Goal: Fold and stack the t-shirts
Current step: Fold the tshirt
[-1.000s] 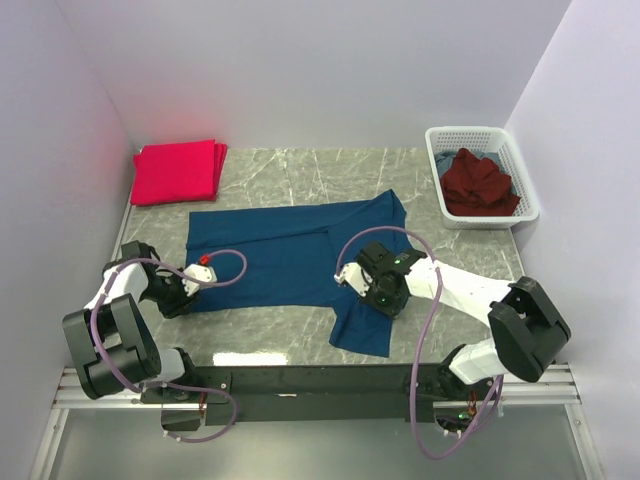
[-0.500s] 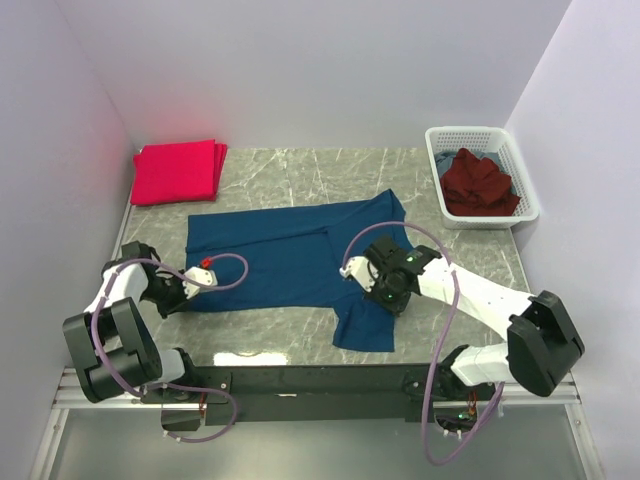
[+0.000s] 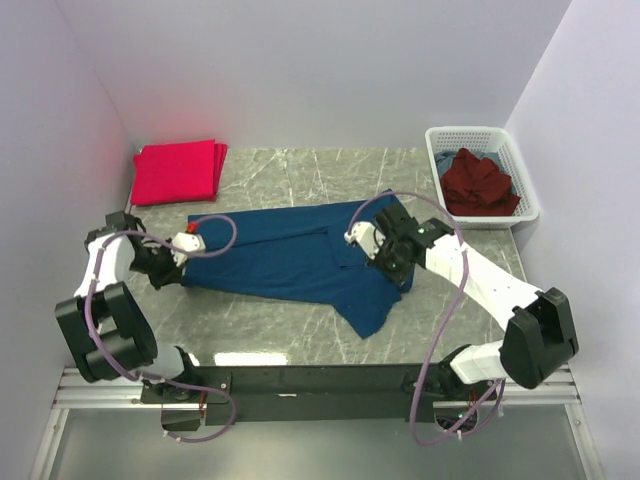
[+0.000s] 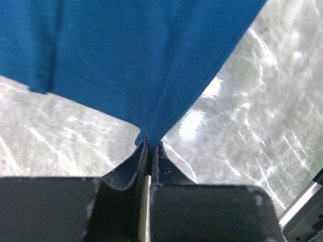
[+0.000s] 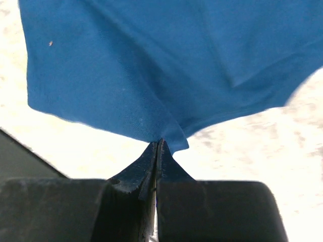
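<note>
From above, the navy t-shirt (image 3: 285,258) lies across the middle of the counter (image 3: 300,175), with the left gripper (image 3: 172,268) at its left edge and the right gripper (image 3: 388,262) on its right part. Folded pinkish-red t-shirts (image 3: 178,170) sit in the far left corner.

Left wrist: the fingers (image 4: 126,171) are clamped on a navy fold.

Right wrist: the fingers (image 5: 133,174) are pinched on a peak of navy cloth.

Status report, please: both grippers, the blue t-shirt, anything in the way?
Left gripper shut on blue t-shirt. Right gripper shut on it too. Held parts lifted, rest on table. Folded red t-shirts and basket well apart.
</note>
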